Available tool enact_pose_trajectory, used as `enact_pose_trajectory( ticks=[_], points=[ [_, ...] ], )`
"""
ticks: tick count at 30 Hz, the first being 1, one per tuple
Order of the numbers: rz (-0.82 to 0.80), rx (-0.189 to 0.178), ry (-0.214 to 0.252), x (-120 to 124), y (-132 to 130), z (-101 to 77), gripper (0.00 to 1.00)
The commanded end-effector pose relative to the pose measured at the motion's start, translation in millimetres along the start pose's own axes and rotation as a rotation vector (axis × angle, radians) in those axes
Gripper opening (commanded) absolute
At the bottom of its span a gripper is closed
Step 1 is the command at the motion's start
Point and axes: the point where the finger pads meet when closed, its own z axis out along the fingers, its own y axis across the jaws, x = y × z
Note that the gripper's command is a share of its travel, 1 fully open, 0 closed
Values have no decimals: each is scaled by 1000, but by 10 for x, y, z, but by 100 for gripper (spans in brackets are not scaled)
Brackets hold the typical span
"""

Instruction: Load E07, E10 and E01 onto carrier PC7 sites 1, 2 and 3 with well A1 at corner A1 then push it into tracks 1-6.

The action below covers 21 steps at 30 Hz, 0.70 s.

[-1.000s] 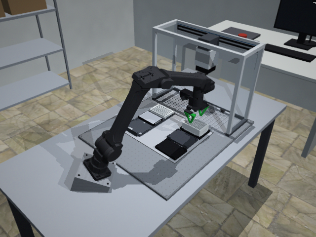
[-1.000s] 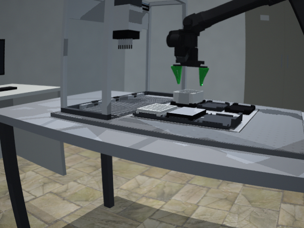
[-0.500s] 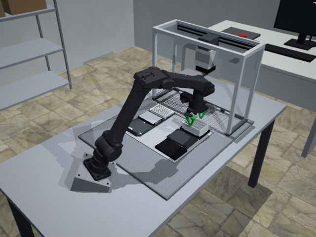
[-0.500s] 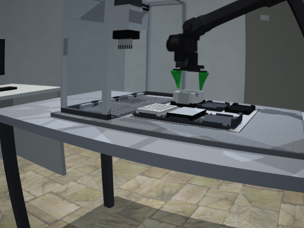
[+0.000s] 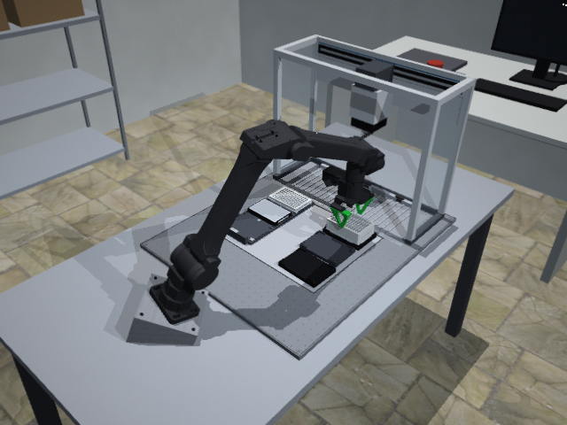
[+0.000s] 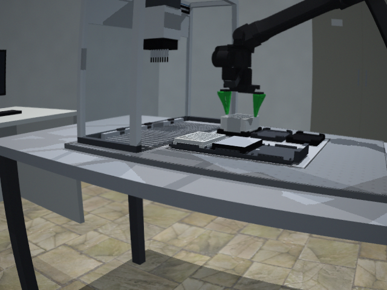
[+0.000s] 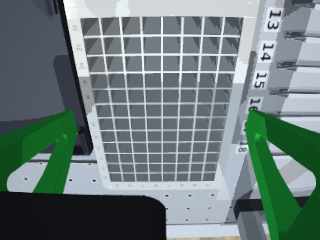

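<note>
The deep-well block E07 [image 5: 350, 227] sits in the plate nest nearest the rails [image 5: 315, 185], beside numbers 13 to 18. The claw [image 6: 241, 106] hangs directly above it, green fingers wide apart, one on each side, holding nothing. The carrier PC7 [image 5: 256, 224] lies close by on the worktop [image 5: 91, 366].

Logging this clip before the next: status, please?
Gripper open, holding nothing, straddling the white deep block. Block sits in its nest, not lifted. Two flat plates already on the dark tray. Nothing in the way.
</note>
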Motion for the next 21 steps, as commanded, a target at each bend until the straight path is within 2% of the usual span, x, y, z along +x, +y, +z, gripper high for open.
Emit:
enact_pose_trajectory(
  ticks=[1,8,13,14,21],
  points=[
    [-3,13,0,52,-65,62,100],
    [-3,5,-1,52,-32,159,100],
    [-4,14,0,47,-69,159,100],
    [-14,10,-3,-15,-50,180,100],
    [-3,8,0,53,-43,260,100]
  ],
)
